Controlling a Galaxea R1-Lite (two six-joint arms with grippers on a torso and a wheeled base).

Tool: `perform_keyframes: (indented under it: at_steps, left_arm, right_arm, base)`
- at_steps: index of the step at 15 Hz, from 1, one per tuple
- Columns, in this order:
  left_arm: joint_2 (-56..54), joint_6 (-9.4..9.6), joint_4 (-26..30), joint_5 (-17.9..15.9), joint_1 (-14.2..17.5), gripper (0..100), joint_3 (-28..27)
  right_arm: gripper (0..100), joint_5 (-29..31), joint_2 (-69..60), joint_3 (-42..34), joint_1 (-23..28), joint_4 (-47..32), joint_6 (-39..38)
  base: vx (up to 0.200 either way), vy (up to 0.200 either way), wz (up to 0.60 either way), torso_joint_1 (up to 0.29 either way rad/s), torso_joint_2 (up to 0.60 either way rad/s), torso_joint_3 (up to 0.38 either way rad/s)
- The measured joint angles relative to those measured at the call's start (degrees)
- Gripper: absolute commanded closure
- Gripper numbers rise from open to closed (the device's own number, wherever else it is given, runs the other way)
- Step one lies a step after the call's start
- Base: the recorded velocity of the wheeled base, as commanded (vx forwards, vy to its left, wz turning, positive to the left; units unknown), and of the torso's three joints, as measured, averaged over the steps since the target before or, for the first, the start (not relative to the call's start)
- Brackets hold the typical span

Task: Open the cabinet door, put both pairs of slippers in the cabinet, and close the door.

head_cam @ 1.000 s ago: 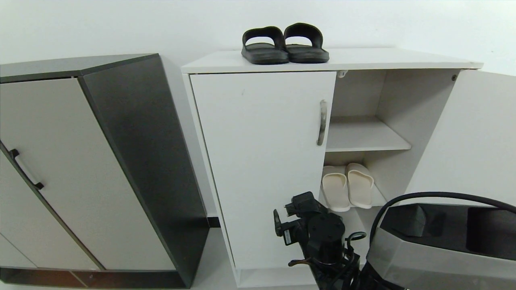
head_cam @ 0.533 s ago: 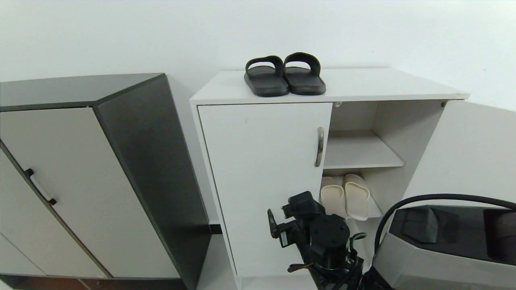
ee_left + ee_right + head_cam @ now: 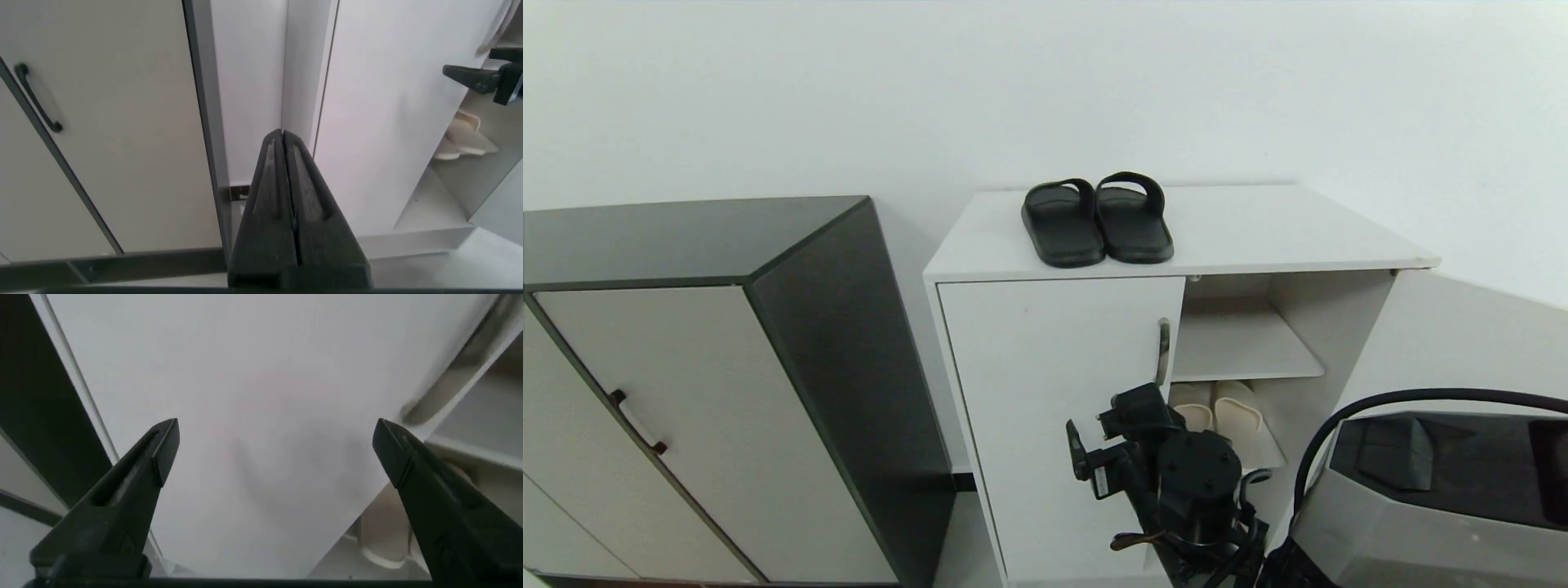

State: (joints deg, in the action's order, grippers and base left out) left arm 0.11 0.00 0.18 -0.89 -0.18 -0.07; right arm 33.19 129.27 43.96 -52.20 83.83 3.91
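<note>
- Showing a white cabinet with its right door swung open and its left door closed.
- Showing the black slippers lying side by side and touching on the cabinet top, straps toward the wall.
- Showing the cream slippers already lying on the lower shelf inside, beneath a bare upper shelf.
- Showing the right gripper with fingers spread wide, gripping nothing, low and close in front of the closed left door, near its handle.
- Showing the left gripper with fingers pressed together, nothing between them, pointing toward the gap between the white cabinet and a dark cabinet.
- Judging the step in hand to be fetching the black pair, and likely calling for:
  - raising the open right gripper clear of the top's front edge;
  - pinching across both touching inner edges, for taking the pair as one;
  - lowering onto the bare upper shelf without brushing the open door.
</note>
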Motion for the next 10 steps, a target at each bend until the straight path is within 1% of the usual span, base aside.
perform_keyframes:
  at_steps: [6, 10]
  left_arm:
    - [0.0, 0.02, 0.0, 0.0, 0.0, 100, 0.0]
    - [0.0, 0.0, 0.0, 0.0, 0.0, 100, 0.0]
  right_arm:
    - [0, 0.0, -0.1, 0.0, 0.0, -0.2, 0.0]
    - [0, 0.0, -0.1, -0.1, 0.0, -0.2, 0.0]
  base:
    - [0.0, 0.0, 0.0, 0.191, -0.5, -0.313]
    - [0.0, 0.0, 0.0, 0.226, -0.54, -0.322]
